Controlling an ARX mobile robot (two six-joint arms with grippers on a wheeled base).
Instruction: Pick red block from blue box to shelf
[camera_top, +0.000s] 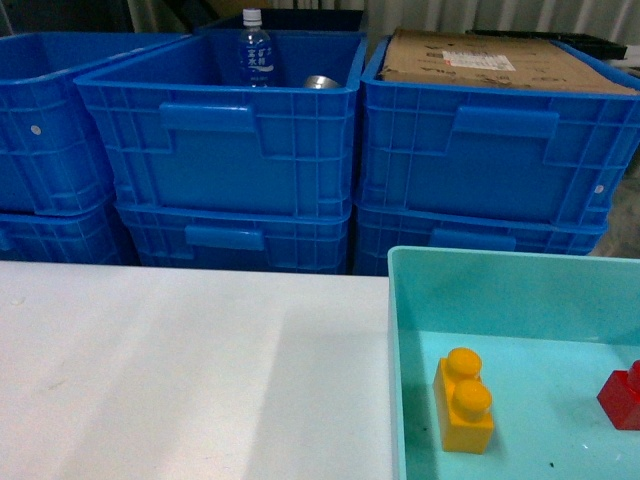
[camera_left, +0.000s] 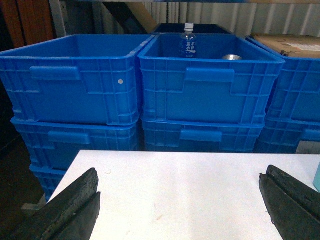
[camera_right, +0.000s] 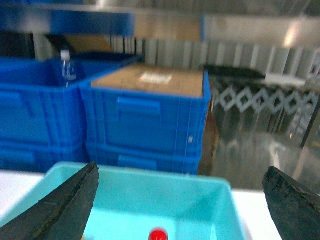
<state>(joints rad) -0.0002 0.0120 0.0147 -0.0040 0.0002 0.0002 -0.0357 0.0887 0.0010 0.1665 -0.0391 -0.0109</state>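
Head view: a white tabletop (camera_top: 180, 370) runs across the foreground. At its right end sits the shallow pale-turquoise plastic tray, the blue box (camera_top: 470, 290). Inside it, a yellow-orange two-stud brick (camera_top: 463, 401) lies near the left wall, and the small dark-red studded brick, the red block (camera_top: 622, 395), lies at the right edge of the picture, partly cut off. Behind the table stand stacked deep dark-blue ribbed crates (camera_top: 220, 150); the middle one holds a clear water bottle (camera_top: 256, 48), the right one is covered by a brown cardboard sheet (camera_top: 480, 62).

Left wrist view: the left gripper (camera_left: 182, 205) hovers over bare tabletop, its black fingers (camera_left: 70, 210) spread wide apart, holding nothing.

Right wrist view: the right gripper (camera_right: 182, 200) hangs above the blue box, fingers wide apart and empty; the red block's stud shows between them, below. Blurred steel rails of the shelf (camera_right: 250, 20) cross the top.
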